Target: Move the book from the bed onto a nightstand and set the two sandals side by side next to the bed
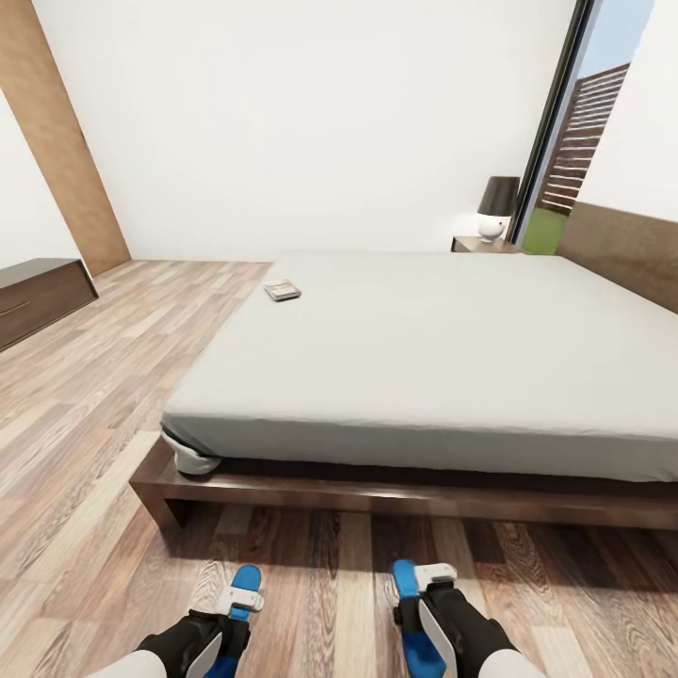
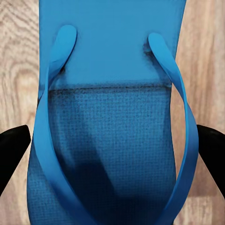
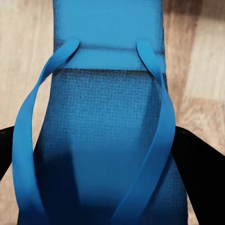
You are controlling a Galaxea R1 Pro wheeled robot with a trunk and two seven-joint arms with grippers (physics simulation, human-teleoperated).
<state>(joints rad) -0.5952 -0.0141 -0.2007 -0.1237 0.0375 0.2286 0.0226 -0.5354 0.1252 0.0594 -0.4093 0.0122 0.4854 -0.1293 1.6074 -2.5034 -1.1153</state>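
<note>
Wood-plank floor (image 1: 85, 395) beneath both grippers, left gripper (image 1: 235, 603) and right gripper (image 1: 428, 579) each gripping 1 half-hidden sandal (image 2: 112, 140).

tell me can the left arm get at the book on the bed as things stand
Probably not. The left gripper holds a blue sandal low by the floor, and the book lies well up the bed, far beyond it.

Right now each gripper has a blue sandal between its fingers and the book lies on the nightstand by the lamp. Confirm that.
Not quite. The left gripper and right gripper each have a blue sandal between their fingers, but the head view shows the book on the bed, near its far left corner, not on the nightstand.
</note>
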